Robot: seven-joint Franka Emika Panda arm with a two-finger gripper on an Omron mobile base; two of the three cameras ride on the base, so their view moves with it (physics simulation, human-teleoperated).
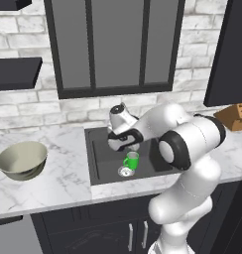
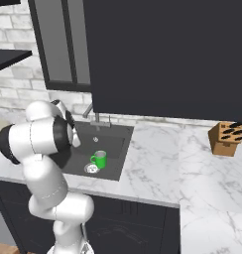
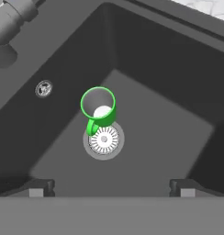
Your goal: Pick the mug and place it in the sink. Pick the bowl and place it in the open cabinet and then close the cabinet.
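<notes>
The small green mug stands upright on the floor of the dark sink, its handle over the round steel drain. My gripper hangs open above the basin, a little way over the mug and touching nothing. The wide beige bowl rests on the marble counter left of the sink. The dark upper cabinet hangs above the counter right of the sink; I cannot tell how its door stands.
A grey faucet rises at the sink's back edge. A wooden knife block sits on the counter at the right. Dark shelves are on the left wall, a window is behind the sink.
</notes>
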